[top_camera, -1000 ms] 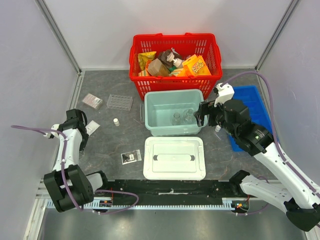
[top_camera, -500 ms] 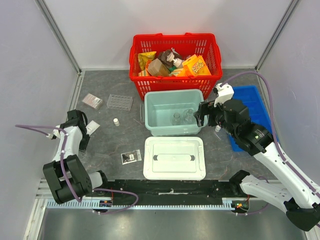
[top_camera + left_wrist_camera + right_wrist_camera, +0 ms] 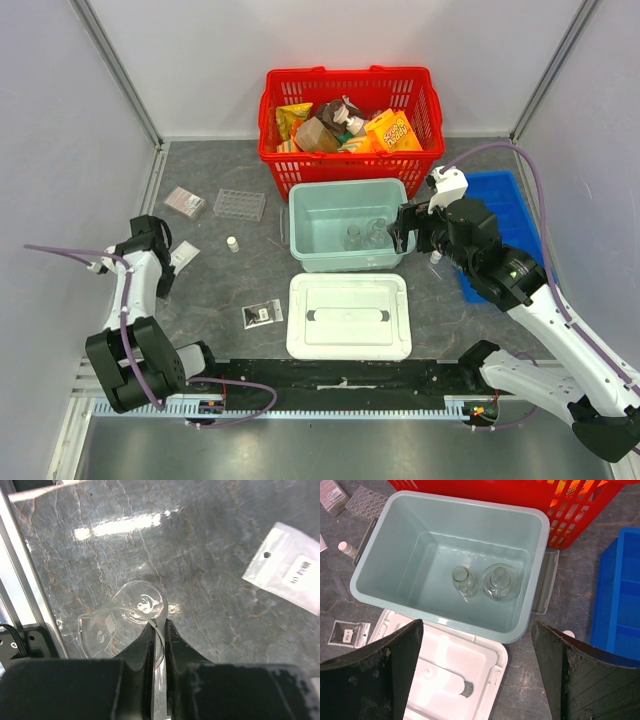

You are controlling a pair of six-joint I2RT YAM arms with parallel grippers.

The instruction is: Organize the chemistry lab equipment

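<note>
left arm folded, left gripper low, fingers pinched on glass beaker rim. right arm extended forward, right gripper facing down, jaws wide.

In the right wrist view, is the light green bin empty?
No, a narrow glass flask and a wider glass flask stand upright on the floor of the light green bin.

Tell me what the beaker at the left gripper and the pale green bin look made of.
The beaker: probably glass, clear and glossy; fully see-through, thin wall, sharp glints, though clear plastic is possible. The pale green bin: moulded plastic, smooth satin finish; opaque even colour, rounded rim, soft reflections.
</note>
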